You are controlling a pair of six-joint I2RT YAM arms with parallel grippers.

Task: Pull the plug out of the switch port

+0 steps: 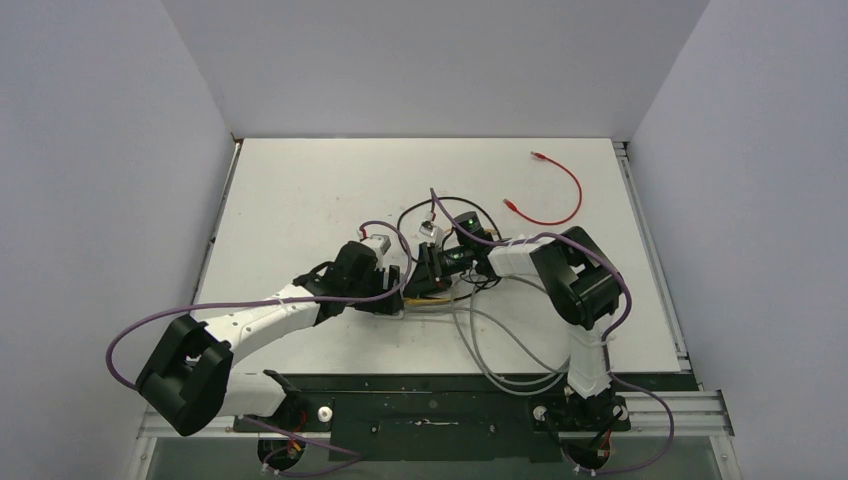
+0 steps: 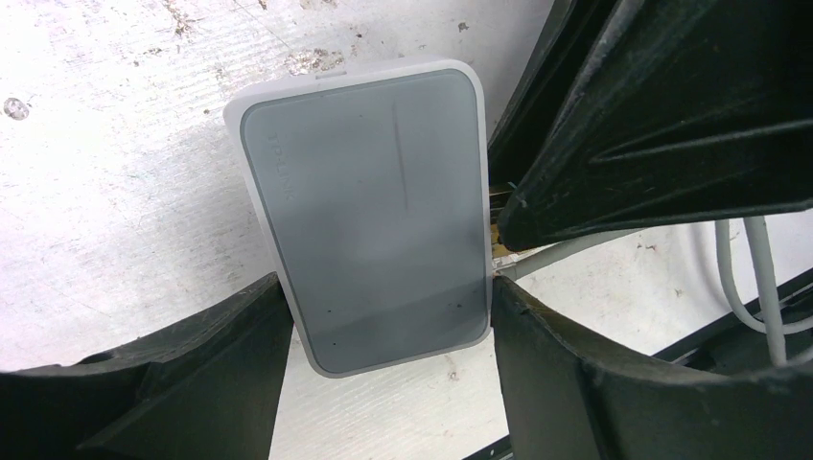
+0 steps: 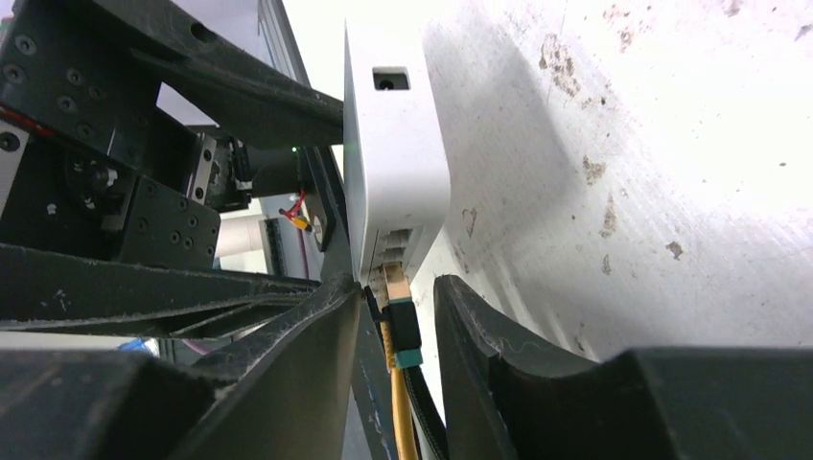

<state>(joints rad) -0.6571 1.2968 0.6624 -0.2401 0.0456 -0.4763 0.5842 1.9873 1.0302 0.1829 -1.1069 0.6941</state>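
The switch (image 2: 374, 220) is a flat pale grey box held off the white table. My left gripper (image 2: 388, 297) is shut on its near end, one finger against each long side. In the right wrist view the switch (image 3: 393, 163) shows its socket edge, with a plug (image 3: 401, 326) sitting in a port; the plug has a clear head, a teal and black boot and a black cable. My right gripper (image 3: 398, 297) straddles the plug, jaws open with a narrow gap on each side. In the top view both grippers, left (image 1: 392, 295) and right (image 1: 432, 272), meet at the table's middle and hide the switch.
A grey cable (image 2: 575, 251) also enters the switch's socket edge and loops toward the front edge (image 1: 500, 350). A loose red cable (image 1: 555, 190) lies at the back right. A black cable loop (image 1: 440, 205) lies just behind the grippers. My right fingers (image 2: 652, 115) crowd the switch's right side.
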